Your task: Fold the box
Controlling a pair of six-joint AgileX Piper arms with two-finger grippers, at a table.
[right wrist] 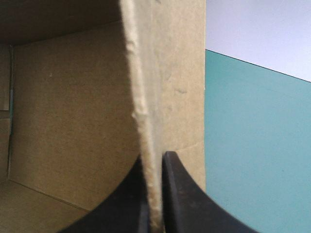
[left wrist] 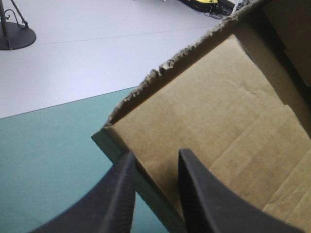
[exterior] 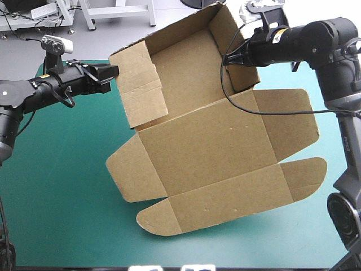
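Brown box point(exterior: 208, 141), walls up, jaws gripping

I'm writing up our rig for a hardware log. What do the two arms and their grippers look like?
Both are mostly black, built of rounded cylindrical segments. The left arm shows a small white dot; the right arm a small yellowish label near the wrist. The left gripper and right gripper each have two black fingers, tapering towards the tips.
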